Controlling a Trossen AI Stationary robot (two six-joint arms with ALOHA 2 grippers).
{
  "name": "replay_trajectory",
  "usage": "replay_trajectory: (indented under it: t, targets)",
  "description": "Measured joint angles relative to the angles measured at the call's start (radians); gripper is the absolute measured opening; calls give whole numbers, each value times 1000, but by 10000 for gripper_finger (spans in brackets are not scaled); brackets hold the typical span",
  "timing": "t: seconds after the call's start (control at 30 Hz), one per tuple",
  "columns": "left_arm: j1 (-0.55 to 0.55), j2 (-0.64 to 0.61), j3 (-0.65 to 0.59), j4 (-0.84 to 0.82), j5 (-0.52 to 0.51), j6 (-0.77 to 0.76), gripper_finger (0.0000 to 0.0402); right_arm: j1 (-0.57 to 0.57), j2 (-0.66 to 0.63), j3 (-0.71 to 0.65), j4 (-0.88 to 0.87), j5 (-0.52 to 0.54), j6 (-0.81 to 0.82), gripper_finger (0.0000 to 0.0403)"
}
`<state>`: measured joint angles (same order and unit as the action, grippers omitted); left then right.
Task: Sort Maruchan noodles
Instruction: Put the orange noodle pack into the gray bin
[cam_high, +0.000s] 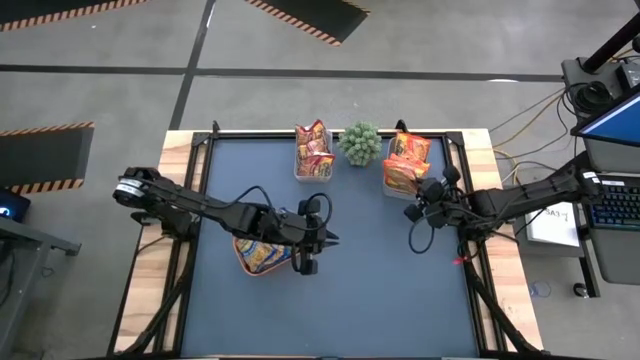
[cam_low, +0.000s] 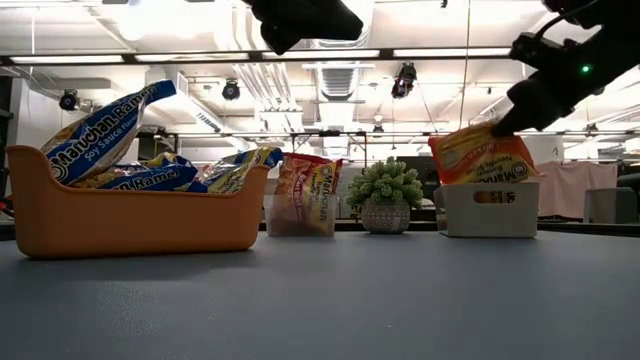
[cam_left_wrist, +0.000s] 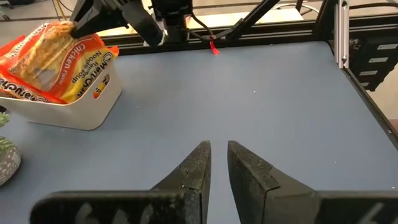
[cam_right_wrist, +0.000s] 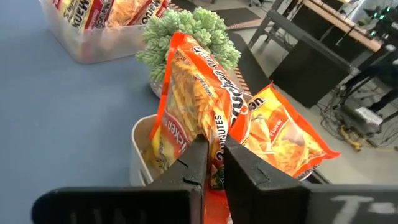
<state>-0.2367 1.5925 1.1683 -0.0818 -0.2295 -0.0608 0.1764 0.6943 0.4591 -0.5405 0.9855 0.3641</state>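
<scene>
Orange tray (cam_high: 262, 258) under the empty, nearly closed left gripper (cam_high: 318, 240) holds the unsorted noodle packets (cam_low: 105, 135). Smaller, the white tub (cam_low: 490, 208) takes an orange packet (cam_right_wrist: 199, 102) the right gripper (cam_right_wrist: 213, 163) pinches; released crooked, it may topple out.
</scene>
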Motion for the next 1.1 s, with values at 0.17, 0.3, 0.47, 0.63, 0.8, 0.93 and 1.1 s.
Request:
replay_trajectory:
  t: [0.17,0.3,0.47,0.63,0.8,0.93,1.1]
  targets:
    - [0,0,0,1,0,0,37,0,16,4,3,-9,37,35]
    - [0,0,0,6,0,0,37,0,13,9,-5,-16,73,36]
    - [0,1,0,14,0,-7,37,0,15,28,-17,-28,108,36]
    - [0,1,0,17,0,-8,37,0,15,42,-26,-54,110,29]
    - [-2,1,0,24,0,-8,37,0,16,60,-37,-50,151,19]
    - [-4,1,0,25,0,-11,37,0,15,61,-52,-50,221,52]
    - [-9,0,0,29,0,-16,37,0,15,62,-93,-42,298,115]
